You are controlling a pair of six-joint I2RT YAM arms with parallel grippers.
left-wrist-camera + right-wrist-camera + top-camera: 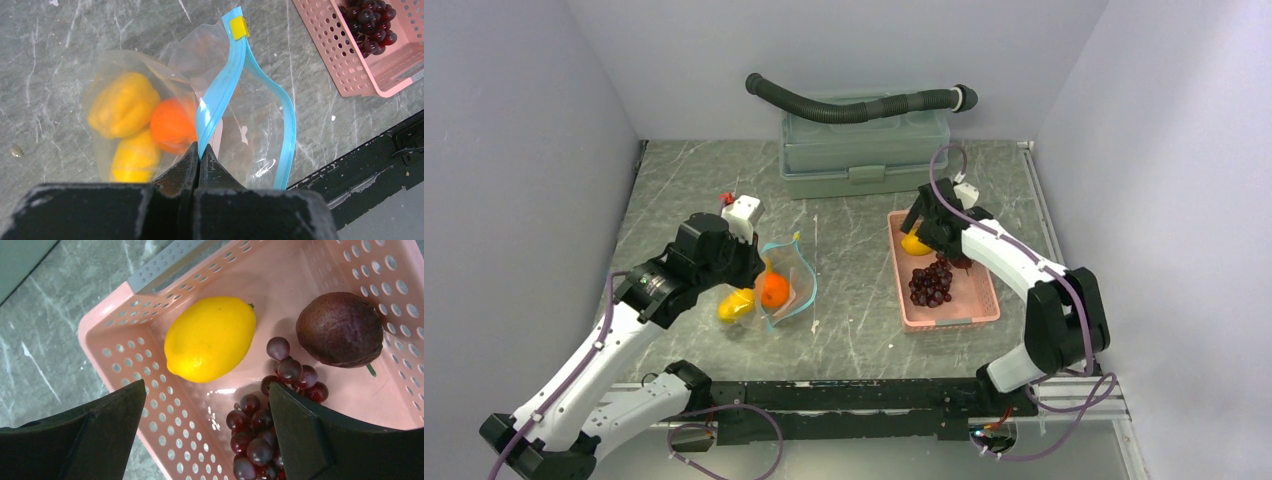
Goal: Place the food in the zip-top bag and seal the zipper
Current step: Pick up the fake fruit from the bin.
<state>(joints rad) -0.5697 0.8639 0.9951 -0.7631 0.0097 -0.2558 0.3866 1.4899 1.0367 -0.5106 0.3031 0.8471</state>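
Observation:
The clear zip-top bag (pixel 260 115) is held up with its mouth spread open. Inside it are two yellow pieces (pixel 122 102) and an orange ball (pixel 171 125). My left gripper (pixel 200 150) is shut on the bag's teal-blue zipper (pixel 220 90), pinching the near lip. In the pink basket (pixel 125 365) at the right lie a yellow lemon (pixel 210 337), a dark purple grape bunch (pixel 260 435) and a brown-purple round fruit (pixel 340 330). My right gripper (pixel 206 395) hangs open over the basket, just above the lemon, with nothing between its fingers.
A green lidded box (pixel 864 150) with a dark corrugated hose (pixel 854 108) on top stands at the back wall. A black rail (pixel 854 395) runs along the near edge. Grey walls close in both sides.

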